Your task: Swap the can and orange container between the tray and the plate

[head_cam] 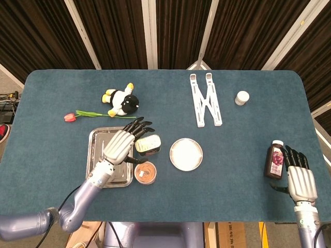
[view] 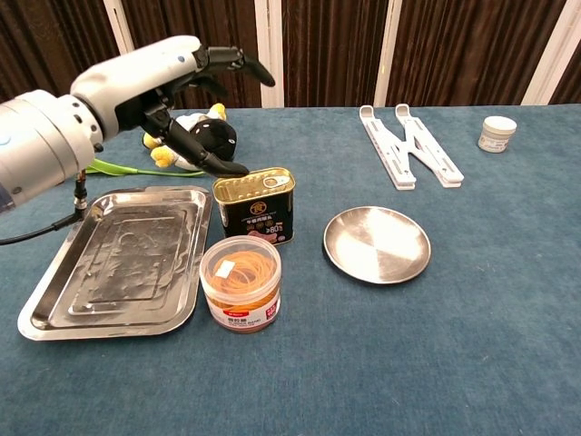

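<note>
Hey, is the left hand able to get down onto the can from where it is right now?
Probably yes. The left hand hangs open above the can, fingers apart and holding nothing. Nothing lies between them; the orange container stands in front of the can and the tray beside it, neither blocking a descent.

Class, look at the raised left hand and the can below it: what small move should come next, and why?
Probably lower the left hand onto the can and close around it. The hand hovers open above the can, holding nothing; both the can and the orange container stand on the cloth between the bare tray and bare plate.
</note>
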You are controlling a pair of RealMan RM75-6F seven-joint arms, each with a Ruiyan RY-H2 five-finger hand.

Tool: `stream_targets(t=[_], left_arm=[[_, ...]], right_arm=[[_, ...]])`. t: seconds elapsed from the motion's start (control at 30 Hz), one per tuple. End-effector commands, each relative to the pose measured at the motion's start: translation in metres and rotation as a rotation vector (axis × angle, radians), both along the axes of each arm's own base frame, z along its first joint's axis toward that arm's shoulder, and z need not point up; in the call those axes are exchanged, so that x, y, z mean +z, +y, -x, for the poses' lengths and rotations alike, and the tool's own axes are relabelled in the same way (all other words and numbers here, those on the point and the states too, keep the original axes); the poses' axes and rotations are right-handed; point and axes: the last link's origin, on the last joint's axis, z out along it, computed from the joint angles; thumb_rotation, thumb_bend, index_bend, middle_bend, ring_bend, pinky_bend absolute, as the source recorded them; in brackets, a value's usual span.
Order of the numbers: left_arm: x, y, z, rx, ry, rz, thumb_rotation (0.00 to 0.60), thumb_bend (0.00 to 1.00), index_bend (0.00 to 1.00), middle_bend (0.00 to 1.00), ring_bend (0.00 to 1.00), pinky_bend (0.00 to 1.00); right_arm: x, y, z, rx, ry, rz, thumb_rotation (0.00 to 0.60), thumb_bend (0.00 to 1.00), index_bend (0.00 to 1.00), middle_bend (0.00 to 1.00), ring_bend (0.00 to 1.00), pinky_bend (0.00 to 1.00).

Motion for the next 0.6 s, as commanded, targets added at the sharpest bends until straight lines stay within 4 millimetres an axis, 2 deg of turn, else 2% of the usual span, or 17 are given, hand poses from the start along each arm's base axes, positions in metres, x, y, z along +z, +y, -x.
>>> stream_targets(t=[0.03, 0.6], left_arm=[[-0.009, 0.011, 0.006, 0.057, 0.005, 0.006, 0.6, 0.0, 0.22, 0.11, 0.03, 0.14], [-0.05, 0.024, 0.038, 0.143, 0.053, 0.077, 0.6, 0.0, 0.22, 0.11, 0.04, 0.14]], right_arm=[[-0.001, 0.0, 0.0, 0.0, 0.001, -0.004, 0.6, 0.08, 0.0, 0.0, 0.0, 0.0], [0.0, 0.0, 0.0, 0.002, 0.009, 0.002, 0.6, 0.08, 0.0, 0.0, 0.0, 0.0]])
